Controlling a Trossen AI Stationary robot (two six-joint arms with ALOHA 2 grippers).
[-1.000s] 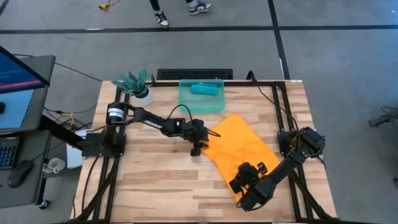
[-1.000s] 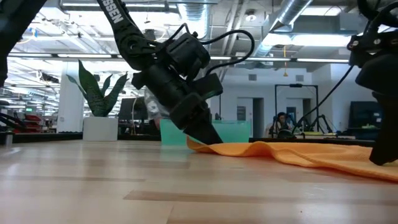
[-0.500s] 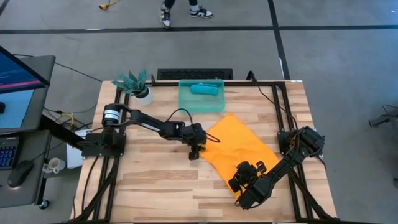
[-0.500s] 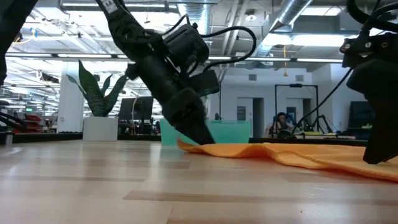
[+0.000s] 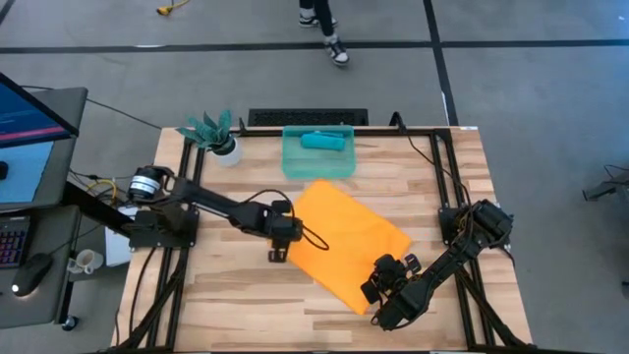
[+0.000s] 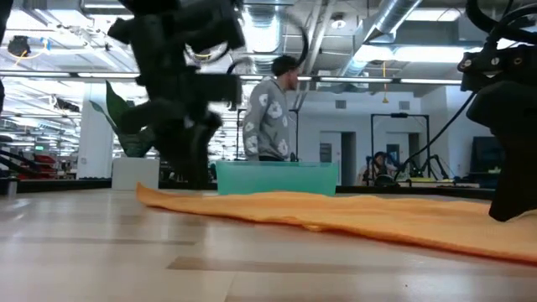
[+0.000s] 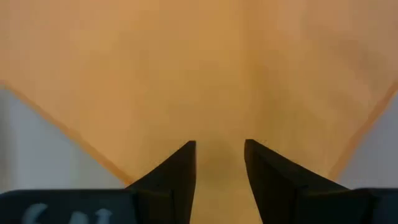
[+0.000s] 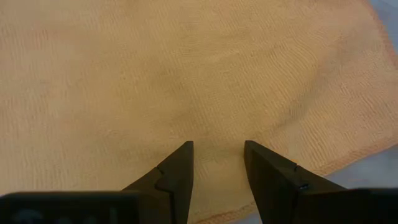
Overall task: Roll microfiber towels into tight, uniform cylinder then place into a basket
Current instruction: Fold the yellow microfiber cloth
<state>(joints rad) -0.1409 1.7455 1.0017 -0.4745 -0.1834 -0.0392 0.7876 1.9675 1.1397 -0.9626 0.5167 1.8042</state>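
Landmark: I place everything from the basket (image 5: 318, 155), which sits at the counter's (image 5: 226, 295) far edge.
Orange towel (image 5: 346, 241): spread flat just in front of the basket, one corner near its front wall, the opposite corner toward the near edge.
Teal towel (image 5: 322, 141): I see it rolled up, lying inside the basket.
Left hand (image 5: 278, 254): at the orange towel's left corner, fingers part open just above that edge.
Right hand (image 5: 371, 290): at the corner farthest from the basket, part open over the cloth there.
Open room: bare wood left of the towel and along the near edge.
Plant (image 5: 210, 130): just left of the basket.
Person (image 6: 270, 113): walking behind the counter.
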